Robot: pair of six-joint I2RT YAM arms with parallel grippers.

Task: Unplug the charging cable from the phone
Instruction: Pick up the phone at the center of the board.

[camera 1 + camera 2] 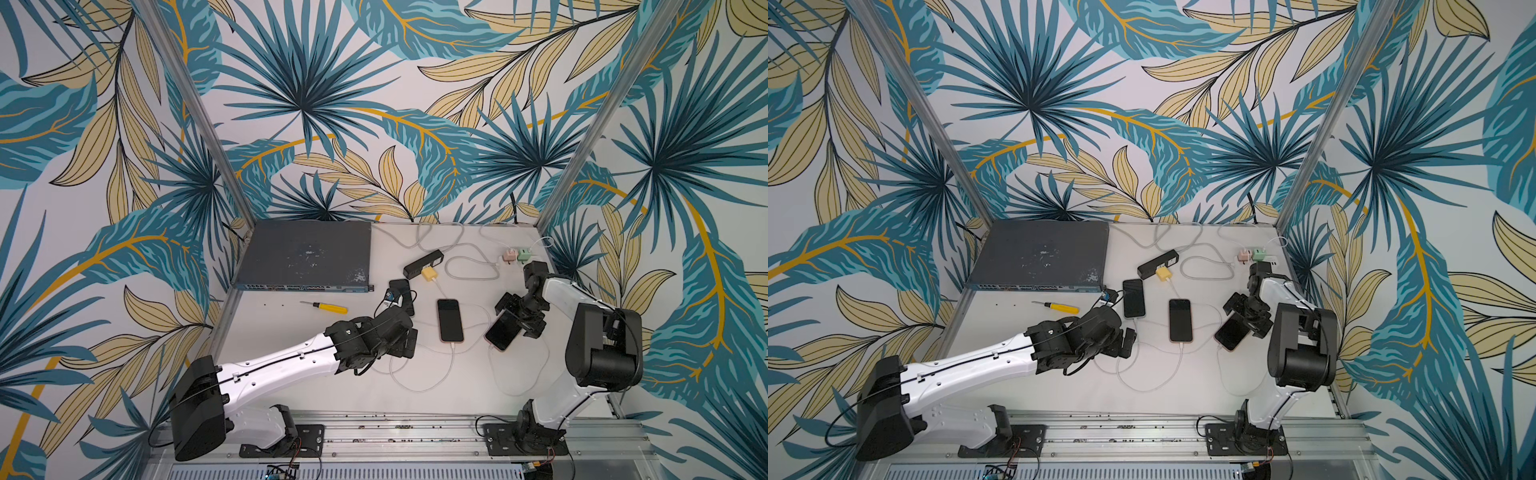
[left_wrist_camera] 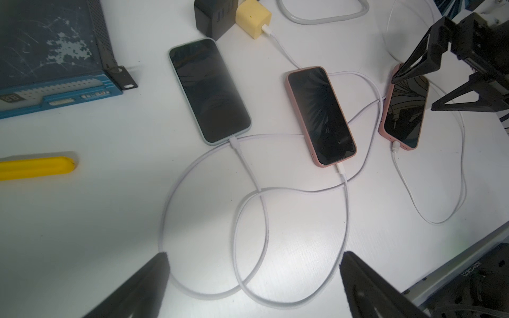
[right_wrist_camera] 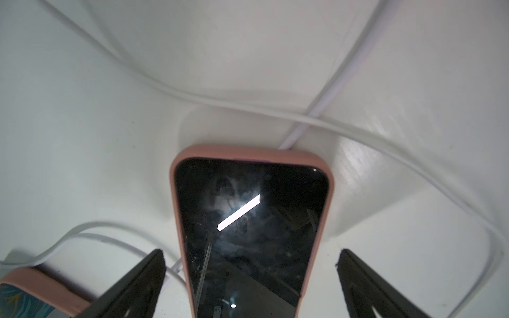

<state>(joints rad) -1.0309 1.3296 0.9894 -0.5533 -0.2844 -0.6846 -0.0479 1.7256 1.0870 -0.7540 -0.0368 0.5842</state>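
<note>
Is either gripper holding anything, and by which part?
Nothing is held. The left gripper hangs open above the cable loops; the right gripper is open astride the rightmost phone, not touching it.

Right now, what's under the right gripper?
A pink-cased phone, screen up, cable plugged in. The open right gripper covers its other end in both top views.

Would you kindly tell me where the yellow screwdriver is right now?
In a top view, the screwdriver lies on the table in front of the grey network switch, left of the phones.
</note>
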